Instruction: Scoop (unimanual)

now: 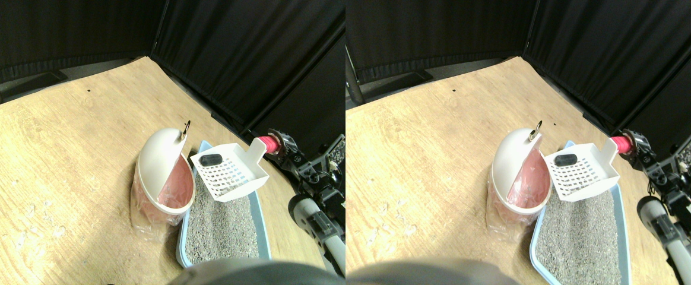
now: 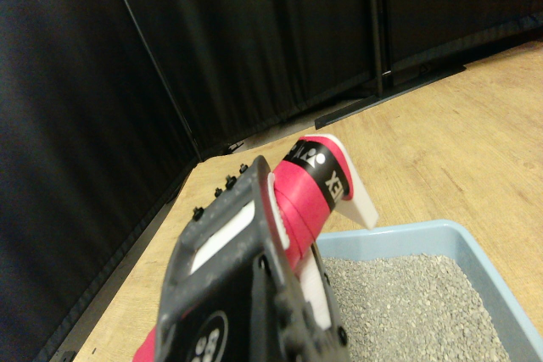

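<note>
Litter tray: pale blue, nearest the camera, filled with grey litter, lying on the wooden floor.

Scoop: white, slotted, held in the air above the far end of the litter tray, its open basket tilted toward the camera. A small dark lump sits in the basket at its far wall.

Scoop handle: wrapped in pink tape with a black band, running from the basket to the right gripper. The fingers are clenched on this handle.

Bin: white domed hood, pink inside, lined with a clear bag, just beside the tray on its left.

Black curtains: hung along the far and right edges of the floor.
</note>
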